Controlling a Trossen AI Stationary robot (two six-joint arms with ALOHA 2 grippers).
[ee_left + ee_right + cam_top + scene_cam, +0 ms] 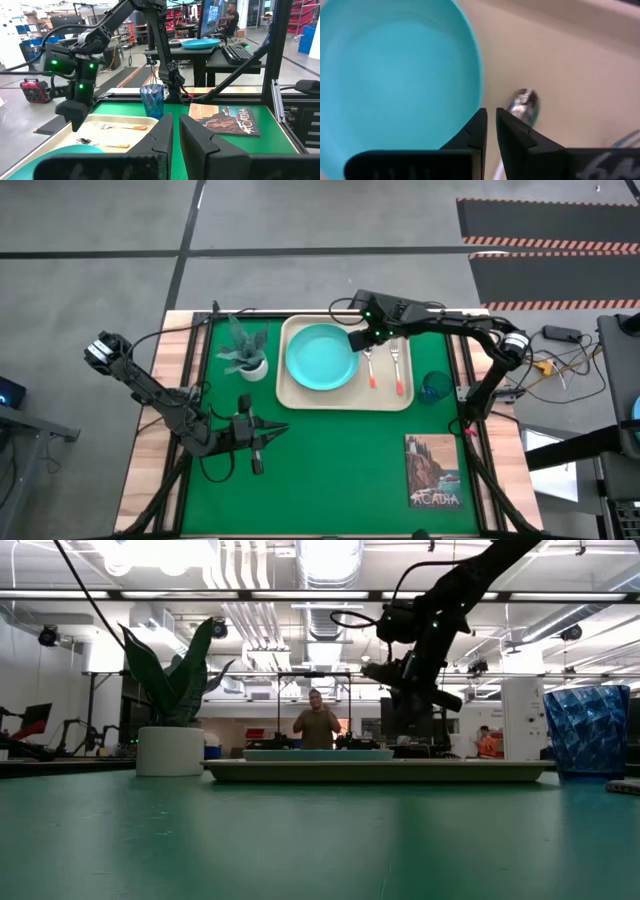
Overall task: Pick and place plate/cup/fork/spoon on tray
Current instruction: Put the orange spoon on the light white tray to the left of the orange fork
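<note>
The beige tray (400, 402) lies at the table's far middle. On it the turquoise plate (321, 358) fills the left half, with the spoon (369, 367) and the fork (397, 370) side by side on the right half. The blue cup (435, 387) stands on the green mat just right of the tray. My right gripper (358, 341) hovers above the tray between the plate's rim and the spoon's bowl (524, 102), fingers nearly closed and empty. My left gripper (262, 432) is held high at the near left, shut and empty.
A white-potted green plant (247, 352) stands left of the tray. A picture book (434, 472) lies on the mat at the near right. Bare green mat spreads between the tray and the near edge. A person (317, 725) stands in the room beyond.
</note>
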